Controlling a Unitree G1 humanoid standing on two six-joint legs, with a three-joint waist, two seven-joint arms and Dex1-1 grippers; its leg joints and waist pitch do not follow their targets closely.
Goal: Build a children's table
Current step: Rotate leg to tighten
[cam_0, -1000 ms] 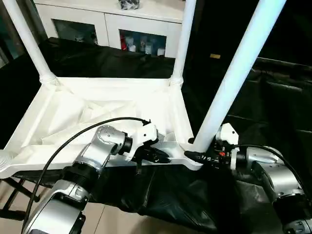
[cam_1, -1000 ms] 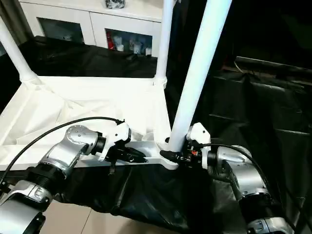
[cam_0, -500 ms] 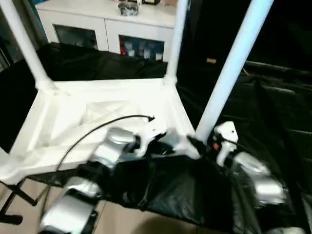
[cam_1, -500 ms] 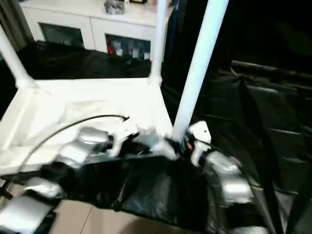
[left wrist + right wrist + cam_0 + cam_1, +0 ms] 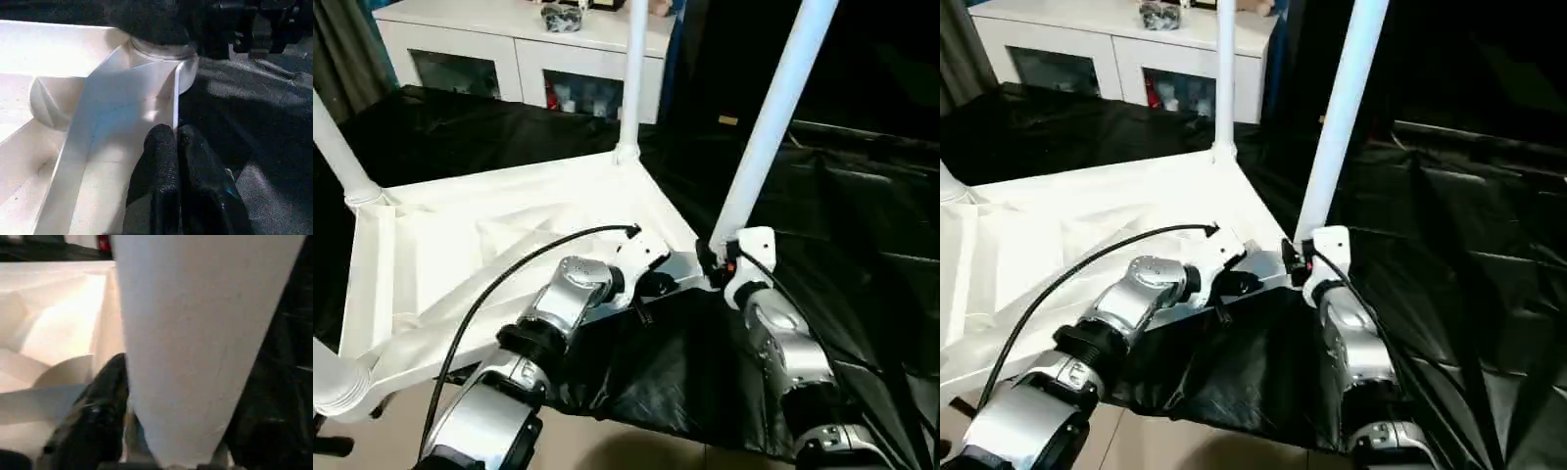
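Left end effector (image 5: 173, 147): fingers pressed together, pinched on the near rim of the tabletop (image 5: 509, 235), which is laid upside down on a black-draped surface (image 5: 862, 225). Right end effector (image 5: 713, 262): set around the base of the near-right leg (image 5: 769, 117); grip cannot be told. 3 further legs seated upright in sockets. White cabinet (image 5: 519, 59) located behind.

i see a white table leg (image 5: 195, 342) close up, one black finger (image 5: 93, 416) against its side, the white tabletop's (image 5: 54, 323) ribbed underside beyond.
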